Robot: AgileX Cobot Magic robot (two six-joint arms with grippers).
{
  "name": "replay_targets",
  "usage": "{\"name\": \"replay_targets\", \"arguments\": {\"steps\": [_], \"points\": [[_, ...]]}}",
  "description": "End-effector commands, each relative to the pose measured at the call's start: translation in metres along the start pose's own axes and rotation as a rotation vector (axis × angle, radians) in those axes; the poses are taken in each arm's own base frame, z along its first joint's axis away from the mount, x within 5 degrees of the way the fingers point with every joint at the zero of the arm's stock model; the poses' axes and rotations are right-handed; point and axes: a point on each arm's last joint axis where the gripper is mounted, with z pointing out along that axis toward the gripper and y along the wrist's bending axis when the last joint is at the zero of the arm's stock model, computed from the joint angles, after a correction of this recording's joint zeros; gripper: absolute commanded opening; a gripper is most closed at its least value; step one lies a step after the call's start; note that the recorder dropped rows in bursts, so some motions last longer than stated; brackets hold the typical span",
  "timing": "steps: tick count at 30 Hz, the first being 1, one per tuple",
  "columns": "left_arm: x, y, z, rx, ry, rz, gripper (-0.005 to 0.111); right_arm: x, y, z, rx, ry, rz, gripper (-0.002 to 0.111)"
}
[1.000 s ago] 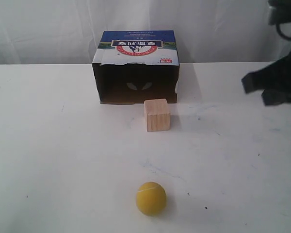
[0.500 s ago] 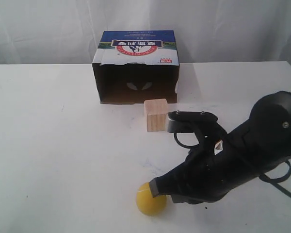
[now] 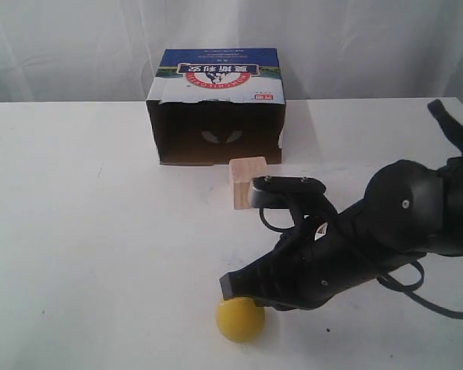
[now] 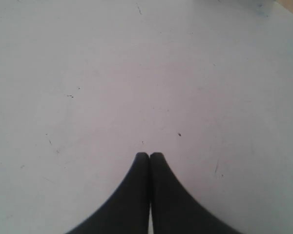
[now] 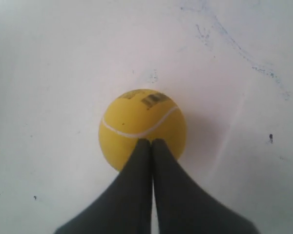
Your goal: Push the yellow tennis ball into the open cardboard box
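A white table (image 3: 77, 231), lightly scuffed and speckled, stands before a pale, softly lit curtain (image 3: 77, 46)

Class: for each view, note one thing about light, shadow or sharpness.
Exterior view: bright even light, the open cardboard box dark inside. Right wrist view: the yellow tennis ball shows a crisp seam; right end effector featureless black. Left wrist view: left end effector equally black, table specks sharp.

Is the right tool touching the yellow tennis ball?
Cannot tell. In the right wrist view the shut right tool overlaps the yellow tennis ball; the exterior view shows neither gap nor contact plainly.
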Motion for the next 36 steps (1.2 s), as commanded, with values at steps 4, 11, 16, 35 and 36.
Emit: {"name": "replay_targets", "arguments": {"steps": [4,11,16,35,36], "points": [[0.003,-0.001,0.001,0.011,0.021,0.009,0.000,0.000,-0.003,0.011,0.009,0.006,0.003,0.000],[0.003,-0.001,0.001,0.011,0.021,0.009,0.000,-0.019,0.004,0.013,-0.013,-0.039,-0.019,0.000],[0.003,0.002,0.001,-0.016,0.021,0.057,0.000,-0.027,0.005,0.023,-0.013,-0.021,-0.018,0.000],[0.002,0.004,0.000,-0.037,0.008,0.084,0.000,-0.053,0.038,0.003,-0.085,0.010,-0.172,0.000],[0.002,0.004,0.000,-0.037,0.008,0.084,0.000,-0.047,0.036,0.002,-0.072,0.056,-0.167,0.000]]}}
